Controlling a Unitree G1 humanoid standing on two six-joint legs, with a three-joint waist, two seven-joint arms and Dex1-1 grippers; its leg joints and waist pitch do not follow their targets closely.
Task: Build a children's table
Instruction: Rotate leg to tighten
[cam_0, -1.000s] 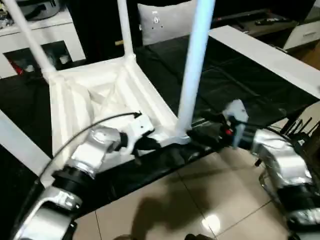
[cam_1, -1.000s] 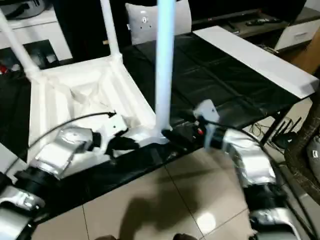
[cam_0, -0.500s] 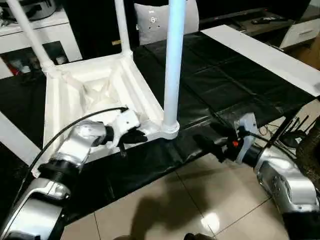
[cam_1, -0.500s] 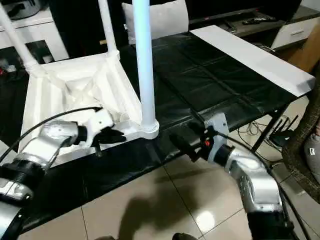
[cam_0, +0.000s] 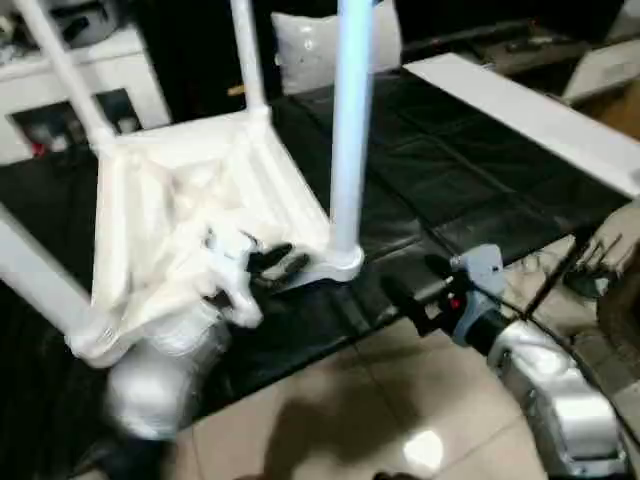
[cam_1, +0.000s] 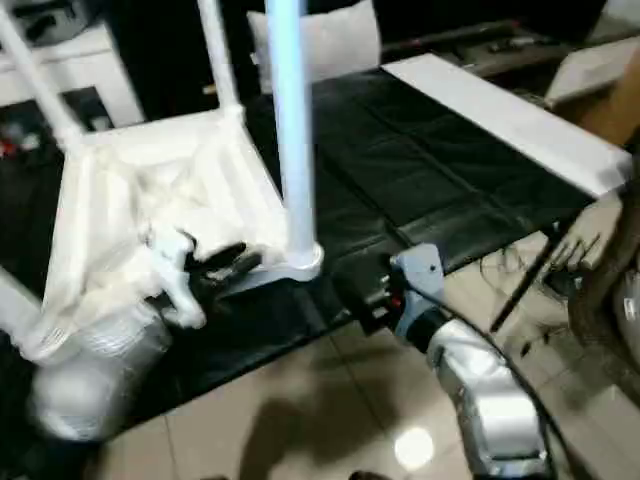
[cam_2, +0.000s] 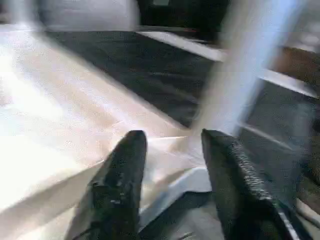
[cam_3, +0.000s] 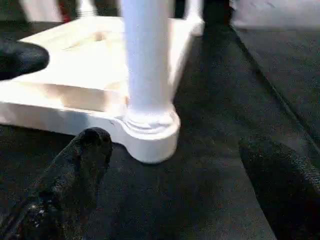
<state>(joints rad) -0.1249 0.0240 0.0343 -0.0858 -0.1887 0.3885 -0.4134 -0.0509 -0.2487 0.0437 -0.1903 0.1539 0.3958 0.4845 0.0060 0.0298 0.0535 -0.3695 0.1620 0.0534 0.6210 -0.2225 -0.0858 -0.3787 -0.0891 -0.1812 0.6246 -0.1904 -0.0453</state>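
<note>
The children's table (cam_0: 200, 190) lies upside down on the black worktop (cam_0: 470, 170), its ribbed underside facing up, close to the worktop's near edge and toward the worktop's left side. Legs stand upright in the corner sockets — the near-right leg (cam_0: 352, 120) rises from its round socket right at the near edge, another leg (cam_0: 247, 55) stands at the far-right corner, a third (cam_0: 60, 70) at the far-left corner, and a fourth leg (cam_0: 35, 275) slants out at the near-left corner. The left pincer (cam_0: 278, 264) sits at the near rim of the upturned top, just beside the socket of the near-right leg; in the left wrist view its two black fingers (cam_2: 122, 175) stand apart with the white rim between them, pinching nothing, the pale leg just beyond. The right pincer (cam_0: 408, 292) hangs off the worktop's near edge, a little apart from that same socket — in the right wrist view its fingers (cam_3: 82, 160) are spread wide, the socket and leg base (cam_3: 150, 125) in front of them, nothing between them. A grey cushion (cam_0: 320, 45) leans at the worktop's far edge behind the table, a long white board (cam_0: 530, 110) lies along the worktop's right edge, and a white cabinet (cam_0: 100, 80) stands beyond the far-left corner. The floor (cam_0: 340, 420) below is pale tile.
</note>
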